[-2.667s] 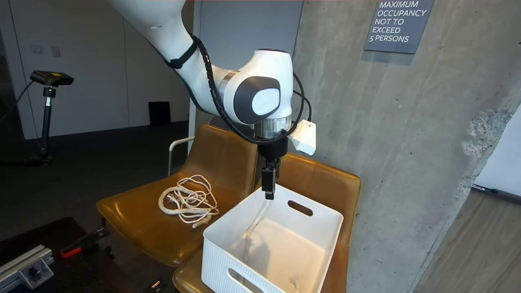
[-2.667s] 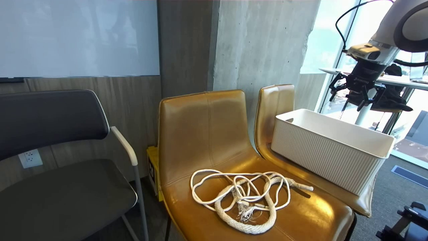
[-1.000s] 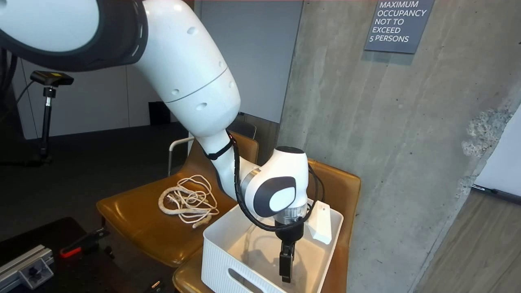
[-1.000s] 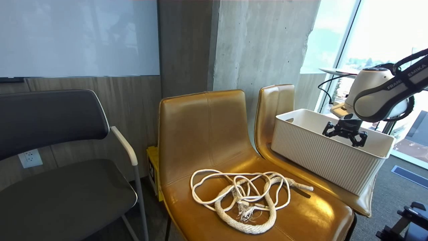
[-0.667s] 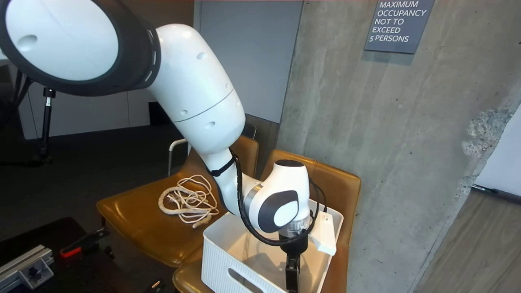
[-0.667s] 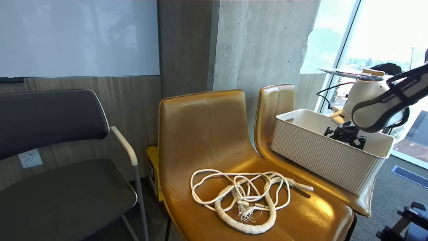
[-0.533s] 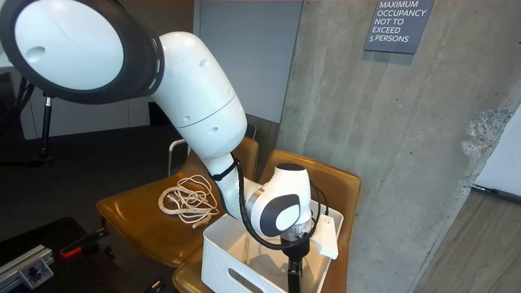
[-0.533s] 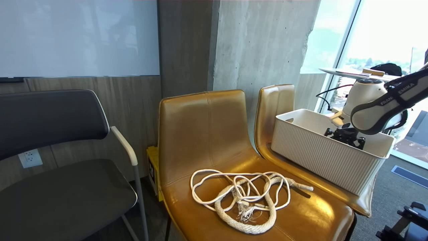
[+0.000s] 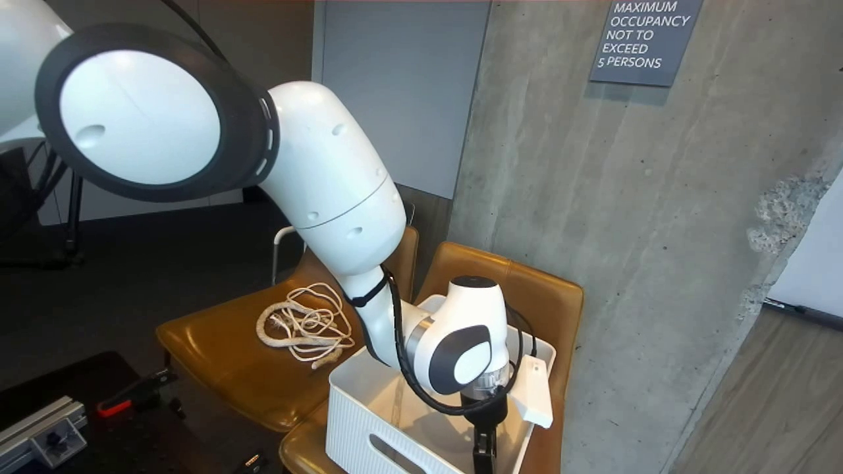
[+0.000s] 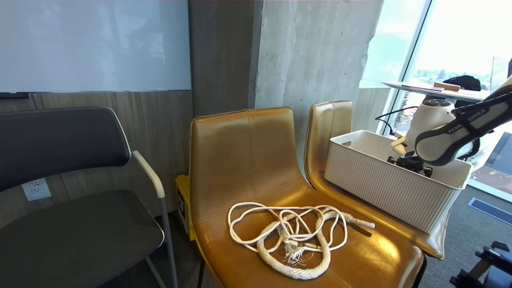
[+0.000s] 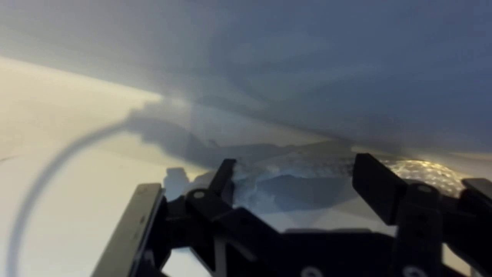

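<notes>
- In the wrist view, the two fingers of the black gripper [image 11: 295, 171] stand wide apart, with a pale rope [image 11: 315, 165] lying between them
- The rope is dim there, then shows bright and woven past the right finger; it is hard to tell if a finger touches it
- It lies on the floor of a white bin [image 11: 96, 165], close to one side
- In an exterior view, the big white arm [image 9: 336, 178] comes from the left and dips into the near part of the bin, which sits on the right brown chair [image 9: 540, 296]
- The left brown chair [image 9: 224, 349] holds a messy rope pile [image 9: 309, 322], and a grey sign [image 9: 645, 43] hangs on the grey wall [image 9: 546, 178] to the right
- In an exterior view, the bin's side hides the fingertips, a dark chair [image 10: 76, 236] stands on the left, and a big window [image 10: 460, 48] is at the far right
</notes>
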`<action>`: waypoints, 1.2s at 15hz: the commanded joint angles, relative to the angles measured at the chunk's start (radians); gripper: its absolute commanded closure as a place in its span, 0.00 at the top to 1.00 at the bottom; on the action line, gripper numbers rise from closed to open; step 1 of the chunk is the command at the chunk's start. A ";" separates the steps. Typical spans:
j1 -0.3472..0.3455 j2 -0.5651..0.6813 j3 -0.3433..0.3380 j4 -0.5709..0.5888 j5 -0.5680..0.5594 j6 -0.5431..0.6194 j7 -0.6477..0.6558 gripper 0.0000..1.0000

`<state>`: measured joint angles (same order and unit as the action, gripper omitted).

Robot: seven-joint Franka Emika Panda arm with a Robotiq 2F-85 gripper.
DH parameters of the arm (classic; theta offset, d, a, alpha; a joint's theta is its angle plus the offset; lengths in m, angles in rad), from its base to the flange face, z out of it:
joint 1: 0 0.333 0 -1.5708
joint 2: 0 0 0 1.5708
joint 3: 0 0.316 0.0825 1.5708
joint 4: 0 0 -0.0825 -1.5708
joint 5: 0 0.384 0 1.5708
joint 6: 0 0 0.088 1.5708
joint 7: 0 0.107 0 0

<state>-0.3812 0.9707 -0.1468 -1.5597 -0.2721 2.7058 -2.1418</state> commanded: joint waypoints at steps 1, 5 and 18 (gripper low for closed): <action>0.013 0.043 -0.022 0.045 -0.018 0.006 0.035 0.50; 0.012 0.045 -0.018 0.051 -0.016 0.004 0.045 0.20; 0.052 -0.054 -0.024 -0.040 -0.038 0.028 0.111 0.00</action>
<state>-0.3686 0.9784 -0.1538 -1.5418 -0.2866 2.7056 -2.0768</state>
